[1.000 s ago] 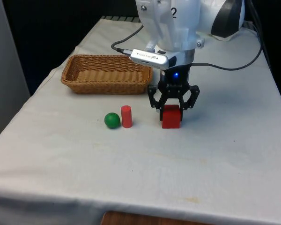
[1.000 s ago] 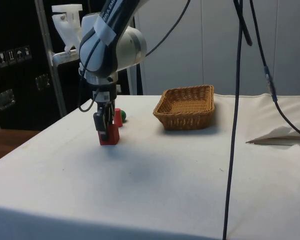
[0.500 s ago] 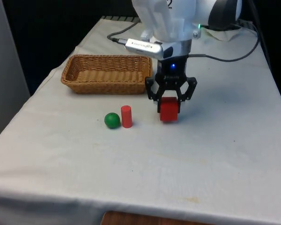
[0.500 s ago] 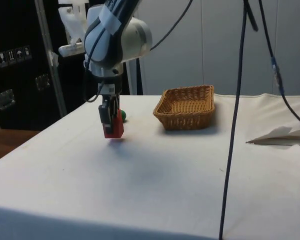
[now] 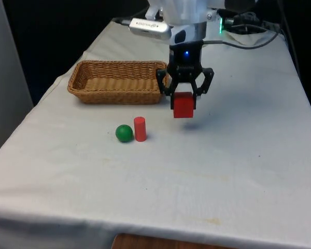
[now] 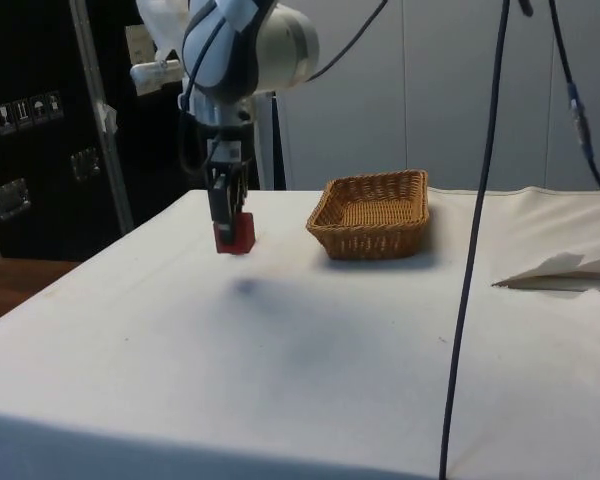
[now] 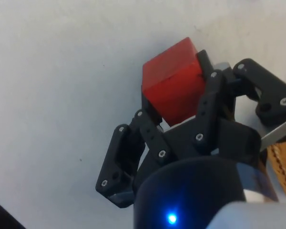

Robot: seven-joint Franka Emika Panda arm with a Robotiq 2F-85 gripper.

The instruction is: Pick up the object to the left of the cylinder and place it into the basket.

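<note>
Red wood-like faces of a cube (image 5: pixel 184 105) are seen clamped between the fingers of the gripper (image 5: pixel 184 96), and the block is held clear of the table (image 5: pixel 238 171), its shadow cast on the white cloth below in the side view. By the front view, the green ball (image 5: pixel 124 133) lies just beside the red cylinder (image 5: pixel 140 128) on the front view's left, while the cube hangs on the front view's right of the cylinder; which of the two the task sentence means depends on whose left is taken, and that cannot be settled here. The carrying step is judged to be in hand: the cube is lifted but not yet over the wicker basket (image 5: pixel 116 82), which stands near, toward the front view's left. A sideways move above the basket's rim is called for next, then a lowering and a release. The cloth is creased at one edge, and dark cabinets and pale panels are seen behind.
</note>
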